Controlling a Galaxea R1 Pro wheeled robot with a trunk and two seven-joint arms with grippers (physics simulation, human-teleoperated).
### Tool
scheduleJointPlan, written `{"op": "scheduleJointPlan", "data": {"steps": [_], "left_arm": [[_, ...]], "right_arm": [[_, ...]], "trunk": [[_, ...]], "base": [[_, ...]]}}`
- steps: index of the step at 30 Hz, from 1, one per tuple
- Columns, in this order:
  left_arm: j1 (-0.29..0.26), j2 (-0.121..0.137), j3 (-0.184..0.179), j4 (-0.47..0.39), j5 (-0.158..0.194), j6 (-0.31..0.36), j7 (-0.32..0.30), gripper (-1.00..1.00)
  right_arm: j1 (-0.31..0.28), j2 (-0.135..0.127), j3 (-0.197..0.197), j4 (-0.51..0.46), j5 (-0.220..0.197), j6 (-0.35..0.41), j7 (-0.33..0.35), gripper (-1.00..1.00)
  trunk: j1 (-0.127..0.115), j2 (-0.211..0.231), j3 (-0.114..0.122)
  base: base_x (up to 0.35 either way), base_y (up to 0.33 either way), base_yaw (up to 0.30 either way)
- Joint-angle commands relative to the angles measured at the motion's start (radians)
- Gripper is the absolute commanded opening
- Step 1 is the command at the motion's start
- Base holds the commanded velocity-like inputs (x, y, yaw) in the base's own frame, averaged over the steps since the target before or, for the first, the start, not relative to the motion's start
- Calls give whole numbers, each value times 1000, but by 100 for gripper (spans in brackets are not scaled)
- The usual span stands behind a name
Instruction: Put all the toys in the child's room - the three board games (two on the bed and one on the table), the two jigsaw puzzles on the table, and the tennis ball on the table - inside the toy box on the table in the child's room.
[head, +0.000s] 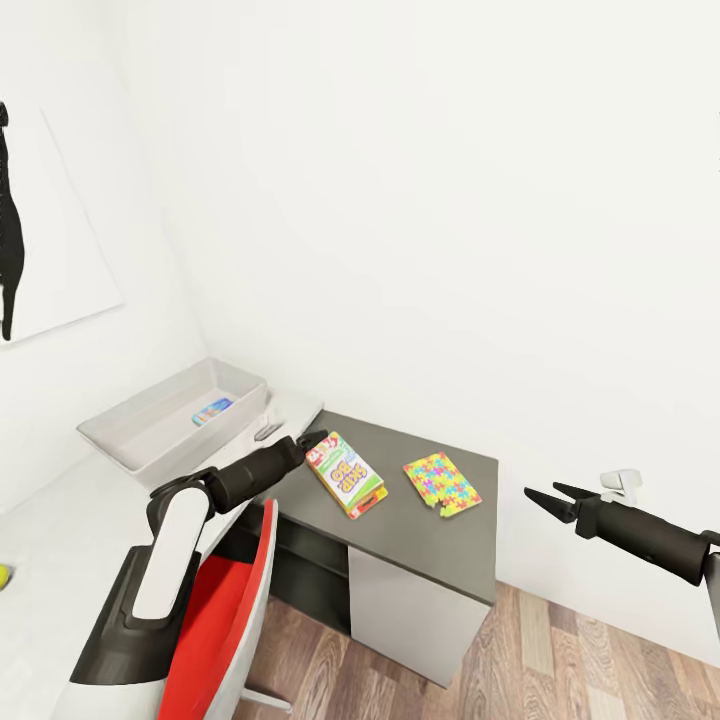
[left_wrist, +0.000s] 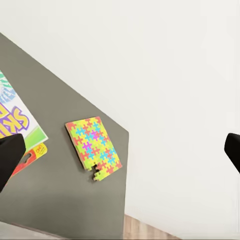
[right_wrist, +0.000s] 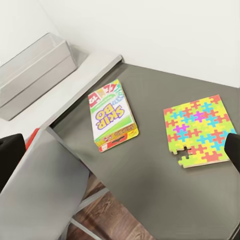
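On the dark-grey section of the bench (head: 420, 520) lie two of the task's things, flat and apart from each other: the long Skip-Bo box (head: 346, 473) and, to its right, one jigsaw puzzle (head: 441, 484) with a loose-looking corner at its near edge. Neither is held. The Skip-Bo box sits near the seam where the dark top meets the light-grey top. On that light-grey top, back against the wall, stands the toy box (head: 150, 420), and inside it rests a small blue box (head: 212, 410) (its print is too small to read). A yellow-green sliver at the head view's far left edge may be the tennis ball (head: 4, 575).

The left end effector (head: 312, 440) hovers at the far left end of the Skip-Bo box, its fingers spread wide in the left wrist view and holding nothing. The right end effector (head: 560, 496) hangs in the air to the right of the bench, over the wooden floor (head: 560, 640), fingers parted and empty. A red chair (head: 225, 620) stands below the left arm.
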Motion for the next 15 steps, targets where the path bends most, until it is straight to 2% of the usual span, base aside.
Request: {"op": "scheduleJointPlan", "data": {"steps": [1, 3, 9, 12, 13, 15], "left_arm": [[6, -4, -10, -1, 11, 4, 11, 100], [24, -9, -27, 0, 12, 3, 13, 100], [70, -13, -43, 1, 13, 1, 12, 100], [132, -12, -47, 0, 13, -17, 5, 100], [132, -12, -47, 0, 13, -17, 5, 100], [167, -9, -47, -1, 14, -45, -1, 100]], "right_arm": [[-1, 0, 0, 0, -5, 9, 0, 100], [-1, 0, 0, 0, -5, 9, -1, 100], [-1, 1, 0, 0, -4, 8, -2, 100], [-1, 2, 1, 0, -2, 7, -3, 100], [-1, 2, 1, 0, -2, 7, -3, 100], [-1, 2, 1, 0, 1, 7, -12, 100]], "trunk": [[1, -2, 0], [1, -2, 3], [1, -2, 13], [1, -2, 16], [1, -2, 18], [1, -2, 19]], "base": [[0, 0, 0], [0, 0, 0], [0, 0, -18], [0, 0, -34], [0, 0, -25], [0, 0, -20]]}}
